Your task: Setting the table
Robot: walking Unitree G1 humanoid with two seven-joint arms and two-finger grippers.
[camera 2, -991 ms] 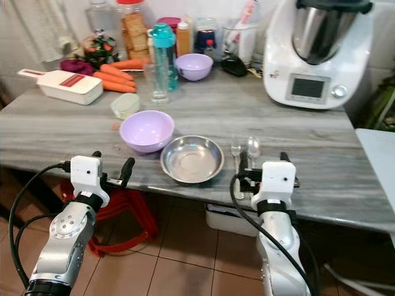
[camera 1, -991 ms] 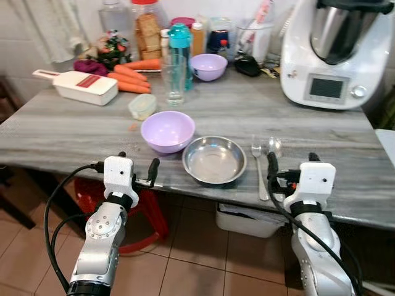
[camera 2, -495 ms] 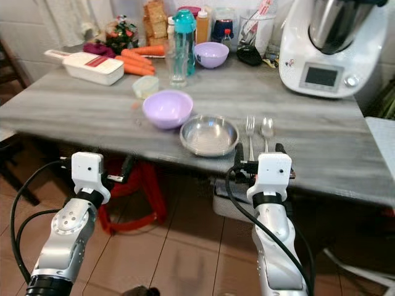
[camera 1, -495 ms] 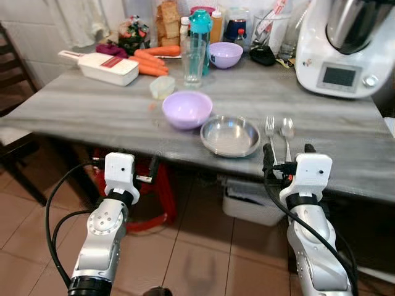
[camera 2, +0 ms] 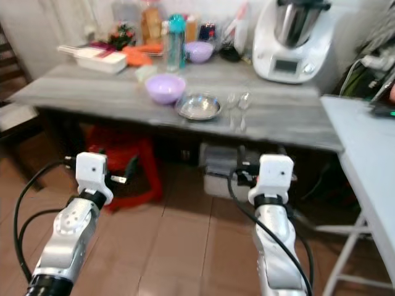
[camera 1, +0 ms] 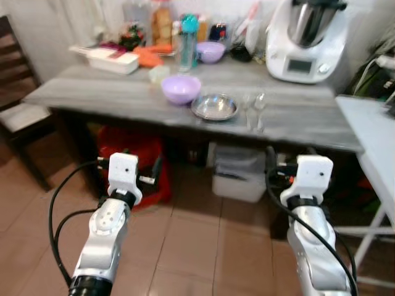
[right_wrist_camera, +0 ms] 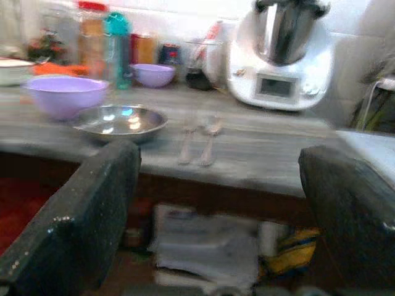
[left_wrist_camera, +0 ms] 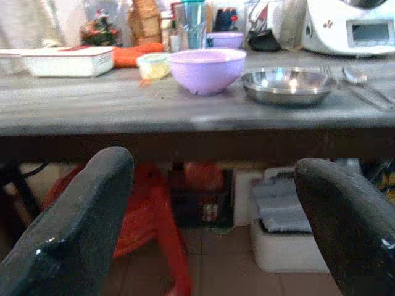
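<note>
both grippers are hanging released and holding nothing, the left gripper [left_wrist_camera: 210, 203] and right gripper [right_wrist_camera: 219, 209] sitting low on the near side of the grey table [camera 1: 123, 98]. on it a purple bowl [camera 1: 181, 89] is sitting just left of a steel bowl [camera 1: 214, 107], with a fork [camera 1: 247, 111] and spoon [camera 1: 260, 110] lying to their right.
</note>
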